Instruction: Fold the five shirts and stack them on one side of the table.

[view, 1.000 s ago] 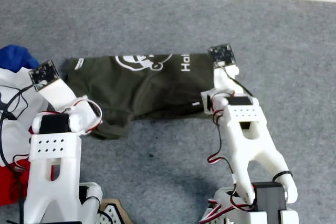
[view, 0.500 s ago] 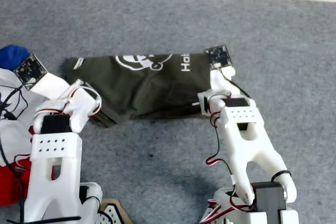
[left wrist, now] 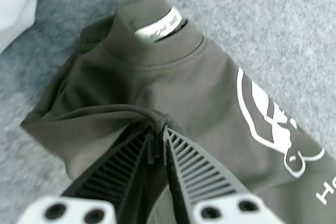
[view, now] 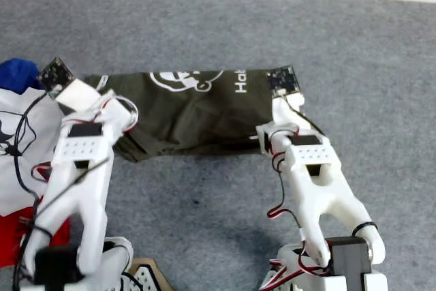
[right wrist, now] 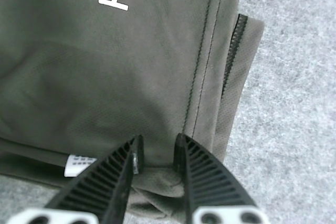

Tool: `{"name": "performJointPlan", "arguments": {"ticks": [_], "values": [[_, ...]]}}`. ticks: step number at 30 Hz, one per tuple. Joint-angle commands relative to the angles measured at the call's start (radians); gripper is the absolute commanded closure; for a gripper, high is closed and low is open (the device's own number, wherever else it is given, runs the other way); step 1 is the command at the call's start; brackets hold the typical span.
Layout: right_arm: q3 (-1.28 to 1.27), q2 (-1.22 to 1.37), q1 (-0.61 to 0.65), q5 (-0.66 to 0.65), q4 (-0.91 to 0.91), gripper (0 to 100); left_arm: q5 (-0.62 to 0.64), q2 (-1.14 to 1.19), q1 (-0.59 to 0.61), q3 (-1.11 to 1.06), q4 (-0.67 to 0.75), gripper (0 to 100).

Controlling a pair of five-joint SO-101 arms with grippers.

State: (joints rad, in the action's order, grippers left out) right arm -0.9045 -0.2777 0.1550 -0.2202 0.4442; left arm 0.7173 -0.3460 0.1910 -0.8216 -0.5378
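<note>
High view has the dark olive shirt [view: 197, 110] lying lengthwise across the middle of the grey bench [view: 204, 25], collar end toward the left arm, hem end toward the right arm, printed front up and its near edge already doubled over into a narrower band. Left wrist view shows the left hand [left wrist: 157, 136] clenched on a raised ridge of cloth just below the collar, near the neck label [left wrist: 157, 24]; the pinch holds the sleeve-side cloth, which is being folded inward over the shirt's body. Right wrist view puts the right hand [right wrist: 157, 150] down on the hem end, right beside the stitched hem seam and the doubled edge under it; whether it is grasping cloth or only resting on it I cannot tell. Its position at the opposite end looks meant to keep the shirt taut and square while the other end is worked. Off to the left side lie a white shirt [view: 13, 127], a blue garment [view: 17, 73] and a red garment [view: 10, 236], touching one another in a loose heap, so most of the folding appears yet to be done.
</note>
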Motion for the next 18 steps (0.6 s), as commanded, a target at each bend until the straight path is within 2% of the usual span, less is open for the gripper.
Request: {"name": "performJointPlan", "arguments": {"ticks": [1,10,18], "values": [[0.004,-0.036,0.019,-0.012,-0.018,88.3,0.012,0.067,-0.01,0.113,0.025,99],[-0.028,-0.038,0.048,-0.012,-0.044,88.3,0.011,0.231,0.048,0.219,0.021,98],[-0.03,-0.036,0.05,-0.012,-0.051,88.3,0.014,0.243,0.054,0.216,0.02,66]]}}
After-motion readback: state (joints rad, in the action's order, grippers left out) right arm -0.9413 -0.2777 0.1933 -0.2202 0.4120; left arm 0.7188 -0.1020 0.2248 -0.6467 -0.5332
